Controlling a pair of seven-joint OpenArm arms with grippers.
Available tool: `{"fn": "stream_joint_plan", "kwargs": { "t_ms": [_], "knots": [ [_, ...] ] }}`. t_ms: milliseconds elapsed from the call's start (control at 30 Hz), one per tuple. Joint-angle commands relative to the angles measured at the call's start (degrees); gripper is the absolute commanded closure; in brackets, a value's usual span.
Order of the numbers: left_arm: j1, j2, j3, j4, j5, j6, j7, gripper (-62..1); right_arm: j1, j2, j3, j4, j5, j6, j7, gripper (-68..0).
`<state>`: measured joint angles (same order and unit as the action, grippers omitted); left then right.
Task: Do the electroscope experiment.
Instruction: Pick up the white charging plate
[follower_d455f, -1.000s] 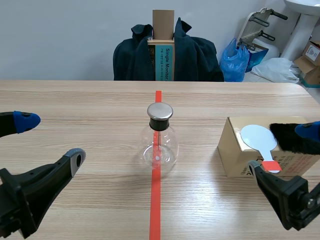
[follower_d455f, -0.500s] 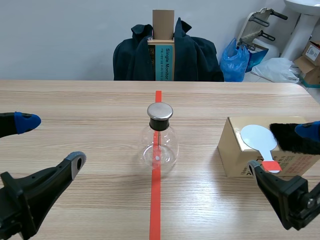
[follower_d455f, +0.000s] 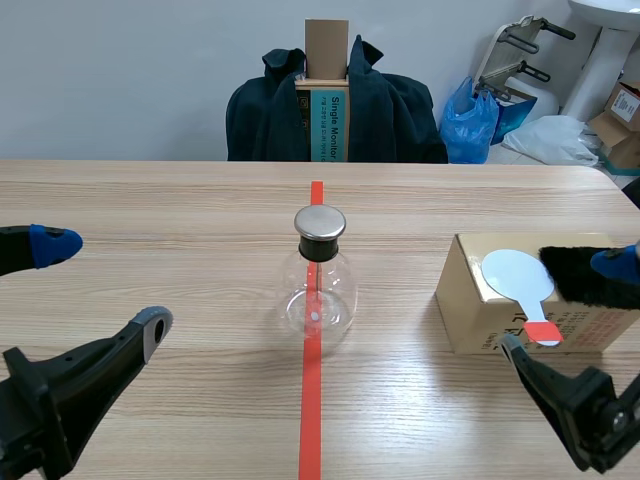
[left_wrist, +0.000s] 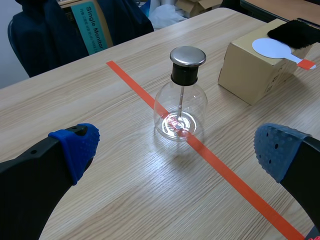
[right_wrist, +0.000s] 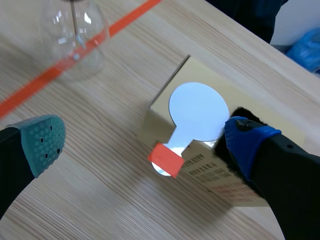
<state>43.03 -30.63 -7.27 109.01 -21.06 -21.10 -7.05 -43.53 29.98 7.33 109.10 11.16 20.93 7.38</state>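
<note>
Wooden table (follower_d455f: 150, 200) nearest me: my left gripper (follower_d455f: 105, 283) hangs with fingers wide apart, holding nothing. My right gripper (follower_d455f: 563, 304) is spread the same way at the cardboard box (follower_d455f: 470, 320). Midway, the glass electroscope (follower_d455f: 320, 280) stands upright on the tape line (follower_d455f: 312, 400). On the box lie the white paddle (follower_d455f: 514, 273), its handle overhanging, and black fur (follower_d455f: 580, 275). I judge a clumsy pinch could flip the paddle off
</note>
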Motion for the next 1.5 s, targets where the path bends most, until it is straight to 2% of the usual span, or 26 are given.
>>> {"fn": "stream_joint_plan", "kwargs": {
  "t_ms": [0, 100, 167, 233, 333, 400, 533, 667, 767, 833, 900, 967, 1033, 1167, 1467],
  "knots": [
    [0.0, 0.1, 0.1, 0.8, -0.6, 0.0, -0.8, -62.3, 0.5, 0.0, -0.3, 1.4, -4.9, 1.6, 0.4, -67.9],
    [0.0, 0.1, 0.1, 0.8, -0.6, 0.0, -0.8, -62.3, 0.5, 0.0, -0.3, 2.4, -20.9, 5.6, -0.8, -67.9],
    [0.0, 0.1, 0.1, 0.8, -0.6, 0.0, -0.8, -62.3, 0.5, 0.0, -0.3, 2.7, -31.9, 6.6, -1.6, -67.9],
    [0.0, 0.1, 0.1, 0.8, -0.6, 0.0, -0.8, -62.3, 0.5, 0.0, -0.3, 2.7, -43.0, 5.3, -1.6, -67.9],
    [0.0, 0.1, 0.1, 0.8, -0.6, 0.0, -0.8, -62.3, 0.5, 0.0, -0.3, 2.5, -53.0, 1.6, -2.4, -67.9],
    [0.0, 0.1, 0.1, 0.8, -0.6, 0.0, -0.8, -62.3, 0.5, 0.0, -0.3, 1.9, -58.6, -2.3, -1.4, -67.9],
    [0.0, 0.1, 0.1, 0.8, -0.6, 0.0, -0.8, -62.3, 1.0, -1.0, -1.0, -2.8, -68.4, -13.8, 3.8, -67.9],
    [-0.1, 0.1, 0.1, 0.8, -0.6, 0.0, -0.8, -62.3, 4.6, -3.3, -3.7, -11.3, -76.4, -26.3, 8.4, -67.9],
    [-0.1, 0.1, 0.1, 0.8, -0.6, 0.0, -0.9, -62.3, 8.3, -5.0, -6.3, -18.5, -79.1, -33.9, 10.3, -67.9],
    [-0.1, 0.1, 0.1, 0.8, -0.6, 0.0, -0.8, -62.3, 10.7, -5.9, -8.2, -22.8, -79.4, -39.3, 10.9, -67.9],
    [-0.1, 0.1, 0.1, 0.8, -0.6, 0.0, -0.8, -62.3, 13.3, -6.9, -10.0, -26.6, -79.4, -43.8, 11.0, -67.9],
    [-0.1, 0.1, 0.1, 0.8, -0.6, 0.0, -0.8, -62.3, 15.7, -7.8, -11.8, -29.7, -79.4, -46.8, 10.8, -67.9],
    [-0.1, 0.1, 0.1, 0.8, -0.6, 0.0, -0.8, -62.3, 17.9, -8.8, -13.4, -32.6, -79.4, -48.6, 10.2, -67.9],
    [-0.1, 0.1, 0.1, 0.8, -0.6, 0.0, -0.8, -62.3, 19.8, -10.5, -16.0, -35.8, -79.4, -49.0, 7.9, -67.9],
    [-0.1, 0.1, 0.1, 0.8, -0.6, 0.0, -0.8, -62.3, 18.2, -11.7, -17.2, -36.1, -78.7, -53.9, 7.1, -67.9]
  ]
}}
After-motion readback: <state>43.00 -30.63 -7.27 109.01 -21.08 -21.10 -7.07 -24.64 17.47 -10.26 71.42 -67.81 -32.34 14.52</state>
